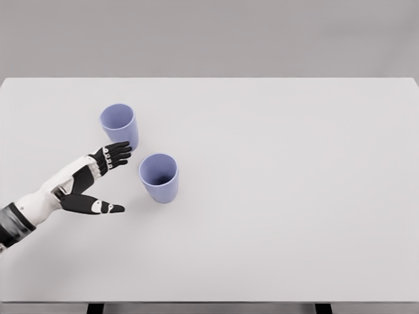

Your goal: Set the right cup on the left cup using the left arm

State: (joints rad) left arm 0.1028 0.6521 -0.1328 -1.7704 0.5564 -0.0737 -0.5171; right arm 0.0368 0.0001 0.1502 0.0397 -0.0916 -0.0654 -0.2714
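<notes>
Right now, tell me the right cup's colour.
Light purple-blue right cup, clearest in the head view.

A white table [294, 196] fills most of the view, seen from above against a grey background. Two light purple cups stand upright on it, left of centre. The left cup [120, 125] is farther back; the right cup [159, 177] stands near it, apart.

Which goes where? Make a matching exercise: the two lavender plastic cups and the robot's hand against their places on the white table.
Things:
1. left lavender plastic cup
2. right lavender plastic cup
3. left hand, black-fingered, open

Places:
A. nearest the table's middle
B. farthest back, by the fingertips
C. lower left, thumb pointing right

Pairs: 1-B, 2-A, 3-C
</notes>
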